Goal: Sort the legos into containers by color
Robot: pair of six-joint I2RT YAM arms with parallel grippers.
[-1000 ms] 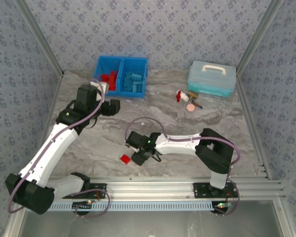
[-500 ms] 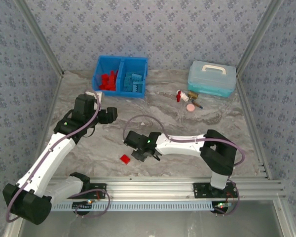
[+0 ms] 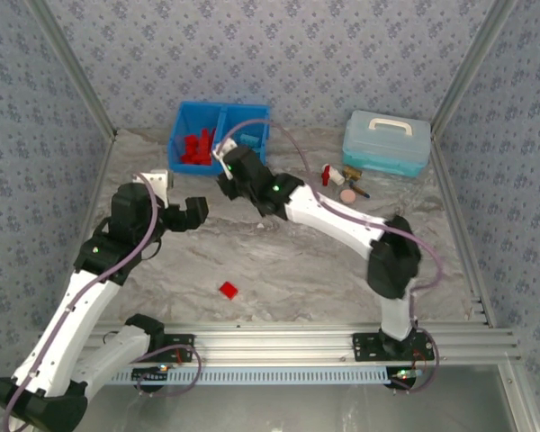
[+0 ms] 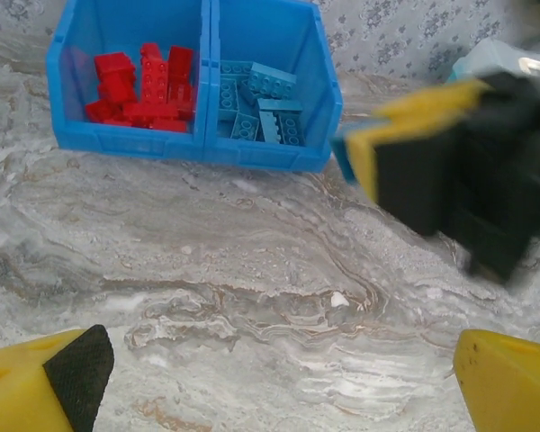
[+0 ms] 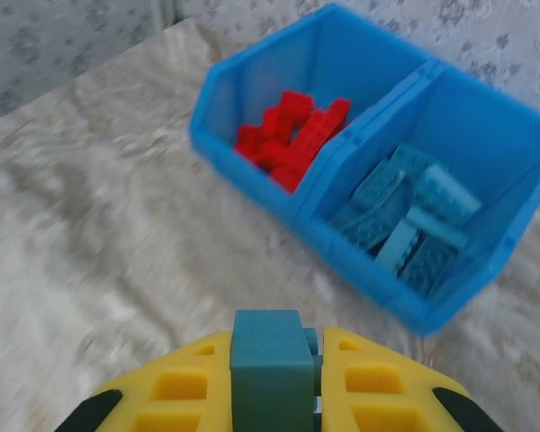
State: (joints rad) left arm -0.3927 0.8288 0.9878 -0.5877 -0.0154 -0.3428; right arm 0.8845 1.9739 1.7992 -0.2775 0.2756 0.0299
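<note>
The blue bin [image 3: 218, 165] stands at the back left, red legos [image 3: 196, 148] in its left container and light blue legos [image 3: 249, 142] in the right one. My right gripper [image 3: 223, 171] hovers just in front of the bin, shut on a light blue lego [image 5: 268, 355] between its yellow fingers [image 5: 184, 387]. Ahead of it lie the bin [image 5: 342, 220], its red legos [image 5: 292, 135] and its blue ones [image 5: 405, 216]. One red lego [image 3: 228, 290] lies alone at the front centre. My left gripper [image 3: 194, 211] is open and empty over bare table, facing the bin [image 4: 198, 148].
A pale teal lidded box [image 3: 387, 142] sits at the back right, with a small red-and-white bottle [image 3: 331, 173] and a pink disc [image 3: 348, 194] in front of it. The right gripper [image 4: 450, 180] crosses the left wrist view, blurred. Metal rails run along the near edge.
My right gripper shut on a blue lego near the front centre and swung up to the bin. My left arm drew back from the bin and opened wider.
</note>
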